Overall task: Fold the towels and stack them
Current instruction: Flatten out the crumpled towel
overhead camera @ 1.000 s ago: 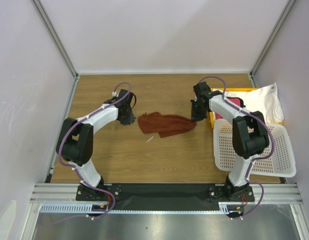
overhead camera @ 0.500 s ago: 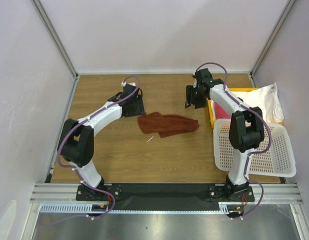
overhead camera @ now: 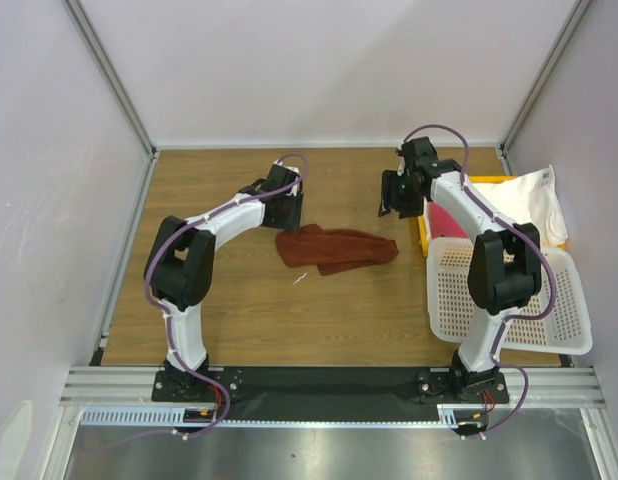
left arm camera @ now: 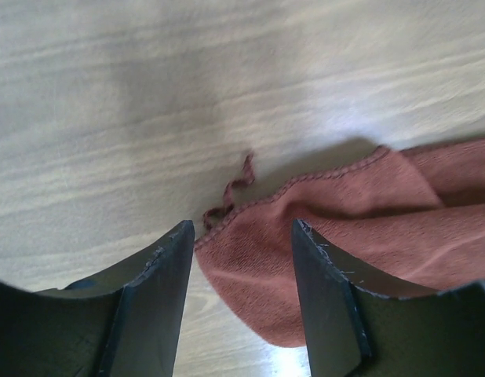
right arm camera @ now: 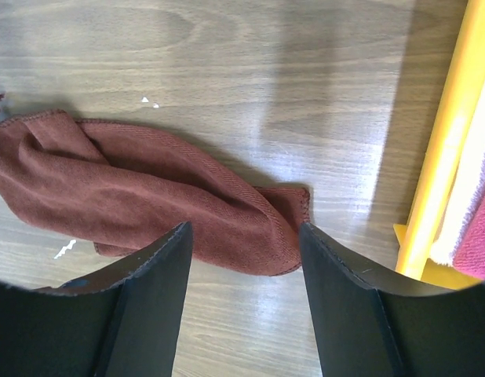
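Observation:
A reddish-brown towel lies crumpled lengthwise on the wooden table between both arms. My left gripper hovers open just beyond its left end; in the left wrist view the towel's hemmed corner with a loose thread shows between the spread fingers, untouched. My right gripper hangs open above and beyond the right end; the towel lies flat below its fingers. A white towel and a pink one rest on the yellow tray at the right.
The yellow tray stands at the right edge, its rim close beside the right gripper. A white perforated basket sits in front of it. A small white scrap lies on the wood near the towel.
Both grippers have opened, let go of the reddish-brown towel's ends, and moved toward the far side. The towel stays where it lay.

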### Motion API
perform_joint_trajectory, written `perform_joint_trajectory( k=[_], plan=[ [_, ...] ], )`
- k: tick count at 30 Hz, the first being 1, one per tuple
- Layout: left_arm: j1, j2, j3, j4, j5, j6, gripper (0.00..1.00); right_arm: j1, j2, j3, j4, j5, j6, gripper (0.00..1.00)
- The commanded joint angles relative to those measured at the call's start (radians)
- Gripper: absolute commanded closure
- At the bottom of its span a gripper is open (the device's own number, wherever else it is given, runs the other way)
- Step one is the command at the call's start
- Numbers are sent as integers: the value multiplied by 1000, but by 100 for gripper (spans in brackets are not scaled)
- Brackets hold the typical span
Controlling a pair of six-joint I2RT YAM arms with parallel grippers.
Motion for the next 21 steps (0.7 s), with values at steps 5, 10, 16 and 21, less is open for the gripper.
perform_joint_trajectory(
  k=[5, 10, 16, 21],
  plan=[
    [-5, 28, -1, 4, -58, -17, 46, -4, -30, 2, 7, -13, 14, 37],
    [-11, 47, 8, 8, -66, -89, 49, -4, -36, -4, 7, -11, 16, 37],
    [-23, 79, 38, -27, -123, -153, 50, -4, -49, -21, 4, -11, 13, 37],
    [-25, 94, 38, -48, -173, -189, 67, -3, -56, -36, 5, -10, 11, 38]
  ],
)
